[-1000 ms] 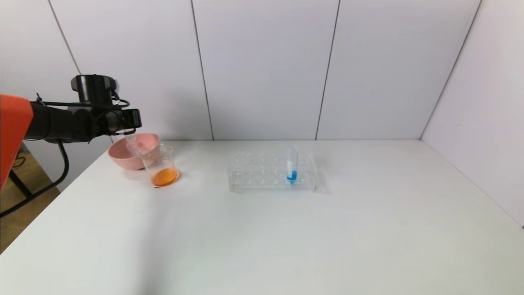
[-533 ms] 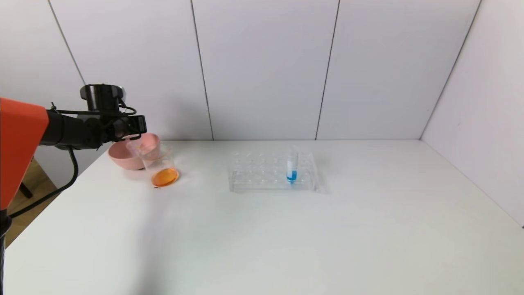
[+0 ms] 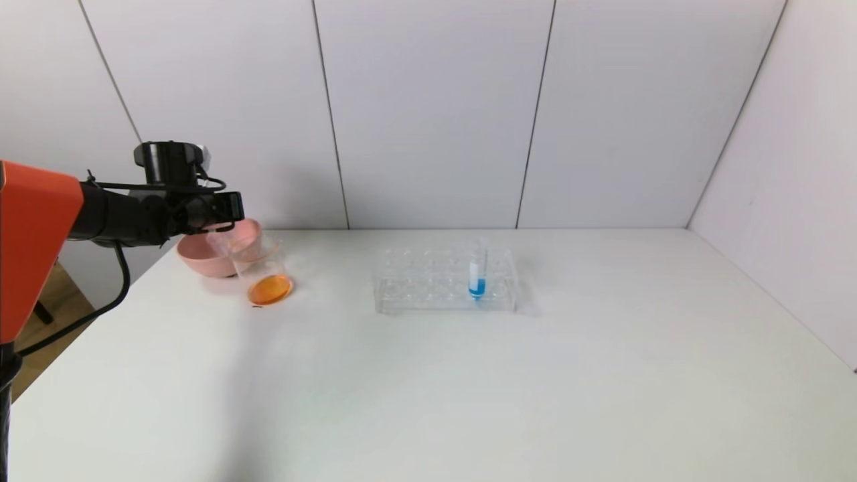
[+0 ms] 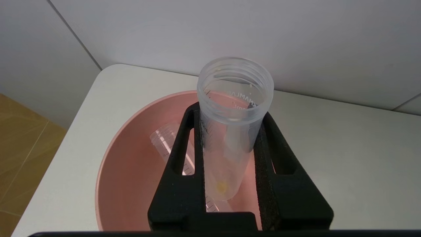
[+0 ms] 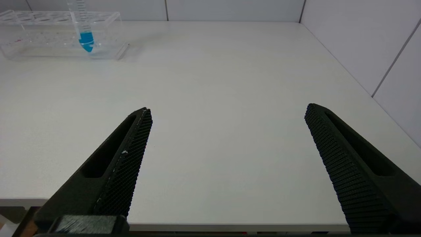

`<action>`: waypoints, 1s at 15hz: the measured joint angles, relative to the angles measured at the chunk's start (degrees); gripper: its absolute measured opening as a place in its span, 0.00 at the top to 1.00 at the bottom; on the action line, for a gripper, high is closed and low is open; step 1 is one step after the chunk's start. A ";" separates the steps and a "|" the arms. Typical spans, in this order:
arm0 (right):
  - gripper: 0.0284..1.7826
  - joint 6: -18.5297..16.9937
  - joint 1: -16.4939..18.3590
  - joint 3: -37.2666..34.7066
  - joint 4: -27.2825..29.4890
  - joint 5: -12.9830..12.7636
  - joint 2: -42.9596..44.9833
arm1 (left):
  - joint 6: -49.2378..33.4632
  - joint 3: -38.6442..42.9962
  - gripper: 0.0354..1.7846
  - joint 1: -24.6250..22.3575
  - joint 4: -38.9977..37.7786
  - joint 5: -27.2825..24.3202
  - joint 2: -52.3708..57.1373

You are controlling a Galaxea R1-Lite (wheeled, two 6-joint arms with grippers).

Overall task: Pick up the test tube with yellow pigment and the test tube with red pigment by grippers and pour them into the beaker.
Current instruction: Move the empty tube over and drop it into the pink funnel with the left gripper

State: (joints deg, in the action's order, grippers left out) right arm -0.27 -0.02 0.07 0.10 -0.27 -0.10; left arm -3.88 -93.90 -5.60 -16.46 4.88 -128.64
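My left gripper (image 3: 226, 213) is shut on a clear test tube (image 4: 230, 138) with only a yellow trace in its tip. It holds the tube above the pink bowl (image 4: 131, 171), open end pointing up. A second clear tube (image 4: 164, 141) lies in the bowl and shows no liquid. The beaker (image 3: 266, 271) stands just in front of the bowl (image 3: 201, 258) with orange liquid in its bottom. My right gripper (image 5: 228, 108) is open and empty over the table's near edge; it does not show in the head view.
A clear tube rack (image 3: 428, 288) stands mid-table with a blue-liquid tube (image 3: 477, 271) in it; both also show in the right wrist view, rack (image 5: 49, 36) and tube (image 5: 84, 29). White walls close the back and right. The table's left edge runs beside the bowl.
My left gripper has moved a little down and to the right with the tube, mostly in the first half second. Beaker, bowl and rack have not moved.
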 joint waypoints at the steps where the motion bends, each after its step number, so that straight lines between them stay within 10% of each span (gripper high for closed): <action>1: 0.05 0.02 0.00 0.00 0.00 0.02 0.00 | -0.04 -0.02 0.77 0.00 -0.02 -0.02 0.02; 9: 0.05 0.00 0.00 0.00 0.00 0.02 0.00 | 0.24 -0.15 0.71 -0.18 0.41 -0.02 0.07; 15: 0.05 0.00 0.00 0.00 0.00 0.00 0.00 | 0.22 -0.30 0.23 -0.16 0.32 -0.02 0.11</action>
State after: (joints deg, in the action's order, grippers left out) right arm -0.27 -0.02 0.07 0.10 -0.27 -0.10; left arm -3.66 -94.21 -5.75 -16.14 4.85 -128.53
